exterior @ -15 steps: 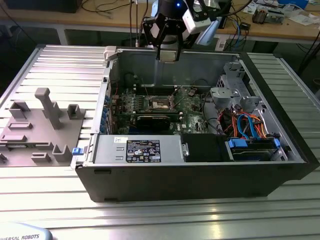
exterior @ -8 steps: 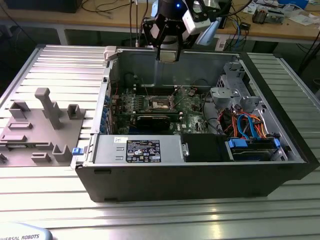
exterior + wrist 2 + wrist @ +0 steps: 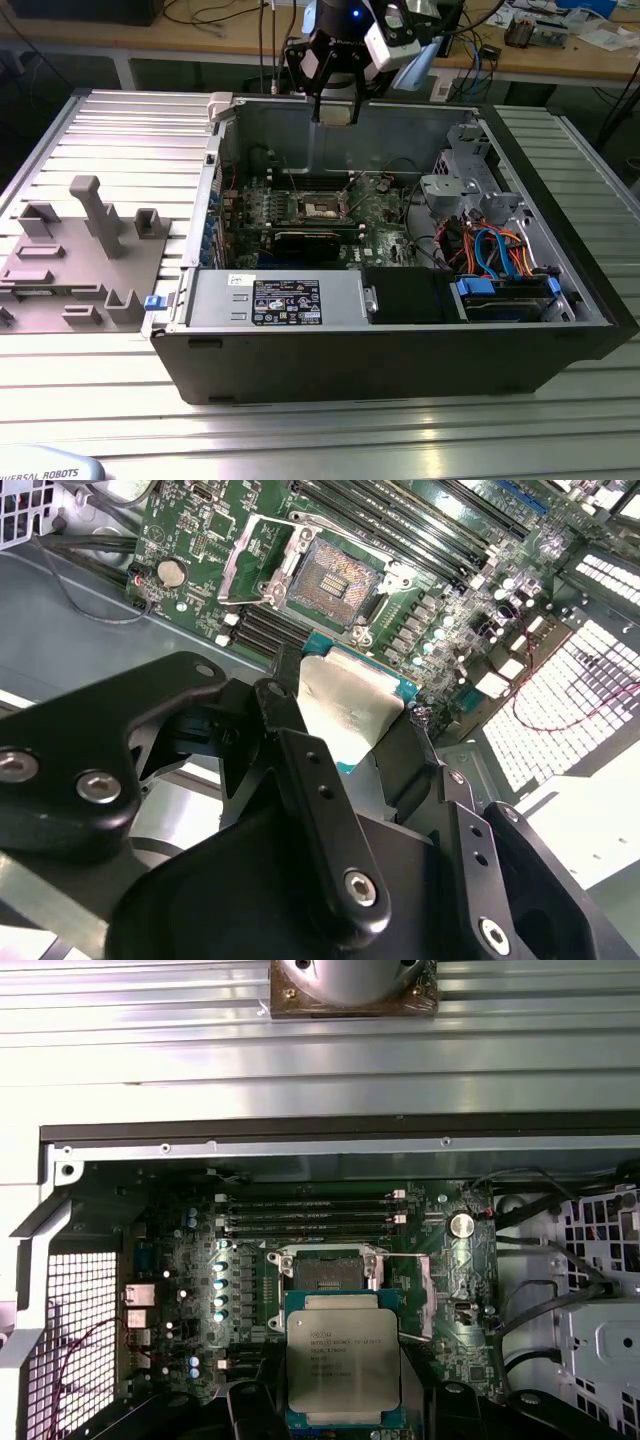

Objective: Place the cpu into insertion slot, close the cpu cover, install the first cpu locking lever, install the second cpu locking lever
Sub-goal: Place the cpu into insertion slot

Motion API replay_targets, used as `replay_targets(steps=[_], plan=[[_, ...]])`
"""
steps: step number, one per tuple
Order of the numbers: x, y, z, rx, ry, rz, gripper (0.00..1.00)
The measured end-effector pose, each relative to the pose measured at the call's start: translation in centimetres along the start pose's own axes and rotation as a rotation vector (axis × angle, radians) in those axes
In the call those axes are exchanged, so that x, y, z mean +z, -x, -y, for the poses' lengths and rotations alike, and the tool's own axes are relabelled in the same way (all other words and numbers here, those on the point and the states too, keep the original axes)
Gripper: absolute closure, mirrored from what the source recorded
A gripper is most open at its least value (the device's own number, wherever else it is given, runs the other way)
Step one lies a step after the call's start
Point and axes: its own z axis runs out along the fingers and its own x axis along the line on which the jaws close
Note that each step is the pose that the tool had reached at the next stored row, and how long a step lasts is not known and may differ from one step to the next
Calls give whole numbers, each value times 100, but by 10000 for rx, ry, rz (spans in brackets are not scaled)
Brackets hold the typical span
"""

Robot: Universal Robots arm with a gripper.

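My gripper hangs above the motherboard in the open computer case, shut on the cpu. The cpu, a flat square chip with a silvery top and green edge, sits between the two black fingers in both wrist views. Below it on the green motherboard lies the insertion slot, open with its contact field bare. The cpu cover, a thin metal frame, stands swung up at one side of the slot. The chip is well above the slot, not touching it.
Memory slots run beside the socket. In the exterior view, a power supply box fills the case's near side, and a drive cage with blue and orange cables sits at that view's right. A grey fixture plate lies outside on the left.
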Motion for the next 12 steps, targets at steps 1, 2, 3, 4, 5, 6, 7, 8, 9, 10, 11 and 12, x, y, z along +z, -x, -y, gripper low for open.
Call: replay_targets(steps=[1,2,3,4,5,6,7,8,9,10,11,12], plan=[[2,0,0,0,0,0,46],[5,0,0,0,0,1,46],[6,0,1,0,0,0,46],[8,-1,1,0,0,0,46],[11,-1,1,0,0,1,46],[15,-1,1,0,0,0,46],[19,-1,2,0,1,1,46],[23,-2,2,0,1,1,46],[27,-2,2,0,1,0,46],[29,-2,3,0,0,0,46],[34,-2,3,0,0,0,46],[36,-2,3,0,0,1,46]])
